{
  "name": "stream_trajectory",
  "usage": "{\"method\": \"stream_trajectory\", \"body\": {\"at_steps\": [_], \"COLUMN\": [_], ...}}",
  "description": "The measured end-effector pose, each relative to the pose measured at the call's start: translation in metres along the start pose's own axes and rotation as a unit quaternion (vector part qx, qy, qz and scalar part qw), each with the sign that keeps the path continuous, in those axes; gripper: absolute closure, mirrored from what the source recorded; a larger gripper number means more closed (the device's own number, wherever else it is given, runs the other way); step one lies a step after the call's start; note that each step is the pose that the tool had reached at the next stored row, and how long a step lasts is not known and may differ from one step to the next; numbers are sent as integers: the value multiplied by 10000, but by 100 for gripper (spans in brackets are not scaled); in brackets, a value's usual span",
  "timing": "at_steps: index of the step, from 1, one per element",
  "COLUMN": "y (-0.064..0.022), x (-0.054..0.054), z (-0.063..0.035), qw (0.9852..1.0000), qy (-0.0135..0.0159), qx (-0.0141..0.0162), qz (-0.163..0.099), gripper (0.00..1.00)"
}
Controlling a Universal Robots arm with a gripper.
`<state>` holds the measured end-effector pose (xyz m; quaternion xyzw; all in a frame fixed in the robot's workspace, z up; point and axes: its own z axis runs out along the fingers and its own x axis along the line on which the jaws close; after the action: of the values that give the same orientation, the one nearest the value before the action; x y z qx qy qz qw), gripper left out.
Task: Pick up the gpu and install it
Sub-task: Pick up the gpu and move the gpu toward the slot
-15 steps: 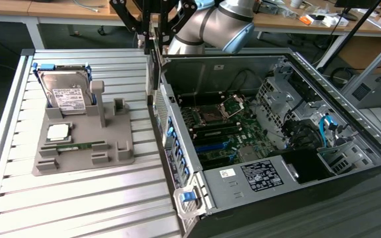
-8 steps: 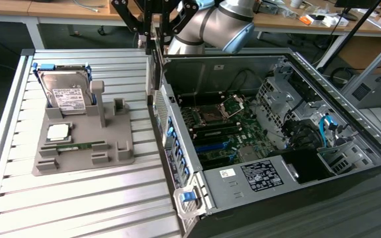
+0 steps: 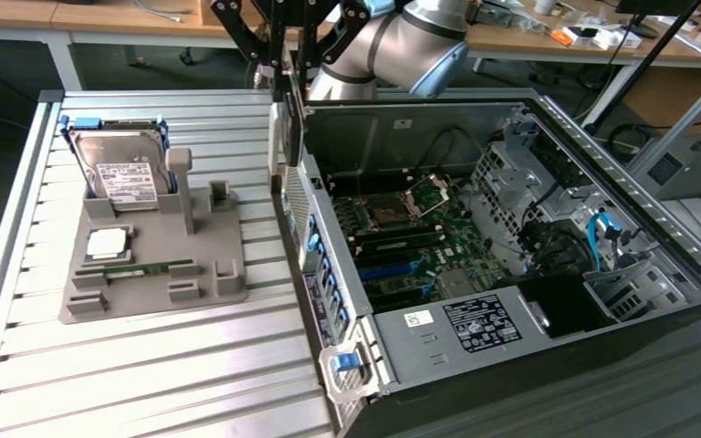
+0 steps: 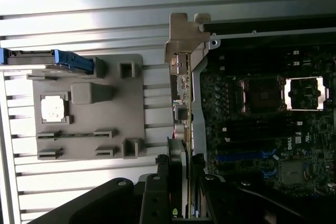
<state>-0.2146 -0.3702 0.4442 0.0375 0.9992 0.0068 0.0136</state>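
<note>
My gripper hangs at the back, above the rim of the open computer case, on the side toward the exterior view's left. It is shut on the gpu, which hangs upright and edge-on below the fingers, level with the case wall. In the wrist view the gpu is a thin green board seen on edge, its silver end bracket farthest from my gripper. It hangs over the gap between the grey holder and the motherboard. The motherboard lies bare inside the case.
On the exterior view's left, the grey holder on the ribbed metal table carries an upright hard drive, a square chip and a memory stick. Drive cages and blue cables fill the case's far side.
</note>
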Motion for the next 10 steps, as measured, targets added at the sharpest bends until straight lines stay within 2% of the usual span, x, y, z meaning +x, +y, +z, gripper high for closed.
{"method": "stream_trajectory", "body": {"at_steps": [10], "y": [3], "x": [-41], "z": [7], "qw": [10000], "qy": [-1], "qx": [16], "qz": [0], "gripper": [73]}}
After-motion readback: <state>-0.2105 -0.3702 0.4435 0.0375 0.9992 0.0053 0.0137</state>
